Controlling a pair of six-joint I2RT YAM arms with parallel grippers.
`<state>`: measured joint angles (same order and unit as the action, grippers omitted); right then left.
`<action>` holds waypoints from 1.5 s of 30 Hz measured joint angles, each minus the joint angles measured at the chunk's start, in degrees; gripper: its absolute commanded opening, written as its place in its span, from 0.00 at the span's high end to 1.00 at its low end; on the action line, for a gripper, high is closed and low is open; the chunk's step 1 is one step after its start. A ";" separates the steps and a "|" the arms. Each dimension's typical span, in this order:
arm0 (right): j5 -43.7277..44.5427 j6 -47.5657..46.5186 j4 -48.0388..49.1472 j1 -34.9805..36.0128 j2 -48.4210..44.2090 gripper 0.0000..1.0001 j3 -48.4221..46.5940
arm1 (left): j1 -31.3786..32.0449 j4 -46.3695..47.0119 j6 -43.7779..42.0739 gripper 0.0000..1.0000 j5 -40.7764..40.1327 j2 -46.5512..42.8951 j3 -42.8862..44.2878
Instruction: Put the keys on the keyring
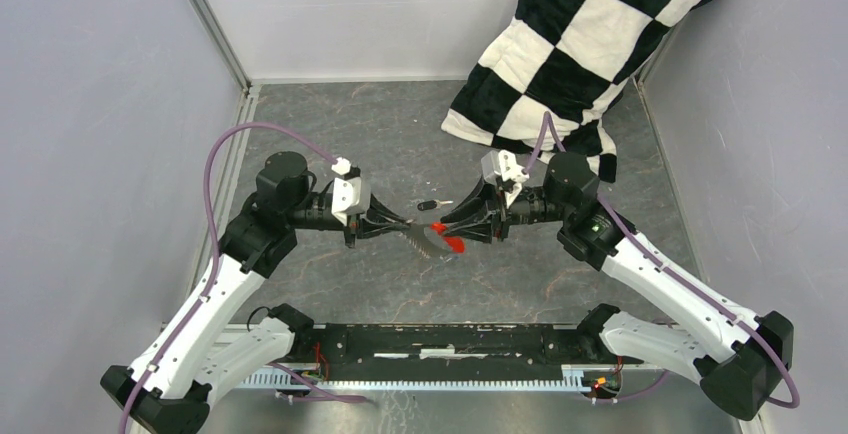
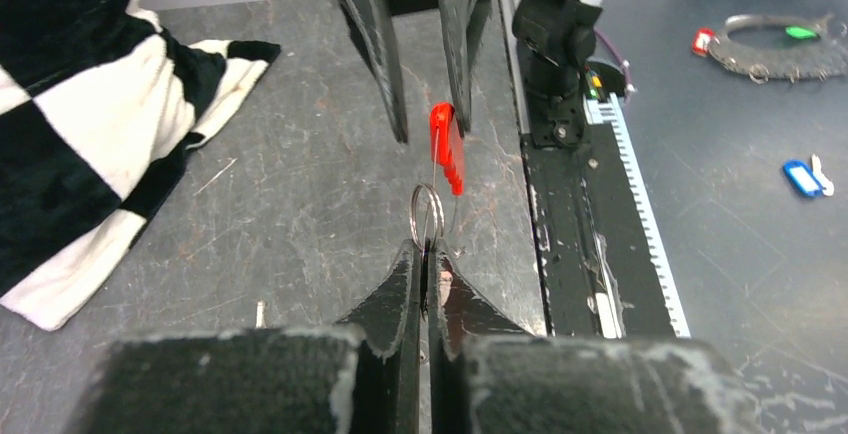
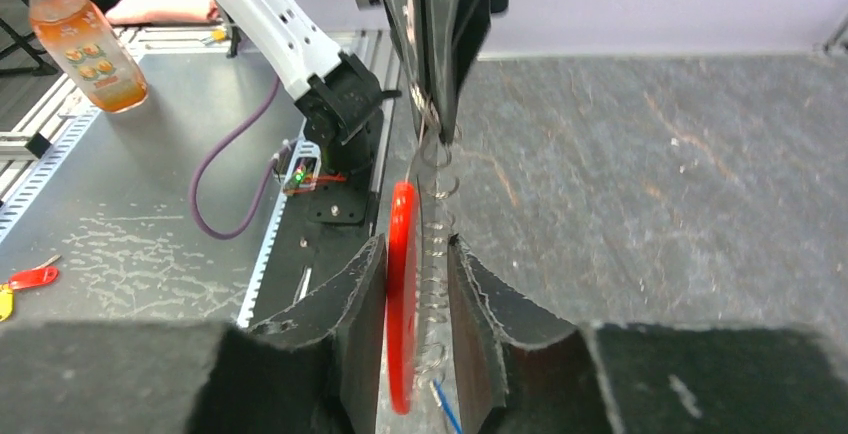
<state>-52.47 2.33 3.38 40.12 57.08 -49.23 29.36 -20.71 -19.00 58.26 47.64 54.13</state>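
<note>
The keyring is held between both grippers above the middle of the table. My left gripper is shut on its thin metal ring. My right gripper faces it and is partly open around the red tag, with the grey chain beside it. A key with a black head lies on the table just behind the grippers. A thin blue sliver shows low between the right fingers; I cannot tell what it is. No blue-headed key is recognisable.
A black-and-white checkered cushion lies at the back right. Grey walls close the cell on the left, back and right. The black mounting rail runs along the near edge. Outside the cell lie a blue tag and an orange bottle.
</note>
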 measured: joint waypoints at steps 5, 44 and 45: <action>-3.15 3.15 5.70 0.00 0.00 0.57 -0.13 | 0.02 -5.09 -4.92 0.98 2.86 -0.02 0.24; 13.44 -29.79 -35.69 17.27 16.28 0.74 -29.86 | 0.00 -7.93 -3.08 0.98 6.69 -1.90 -1.95; 13.44 -29.59 -35.65 17.27 16.35 0.73 -29.83 | 0.00 -8.00 -3.10 0.98 6.80 -2.01 -2.03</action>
<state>-39.03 -27.27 -32.27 57.39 73.43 -79.07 29.36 -28.71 -22.11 65.06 45.63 52.10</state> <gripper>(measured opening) 0.246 0.040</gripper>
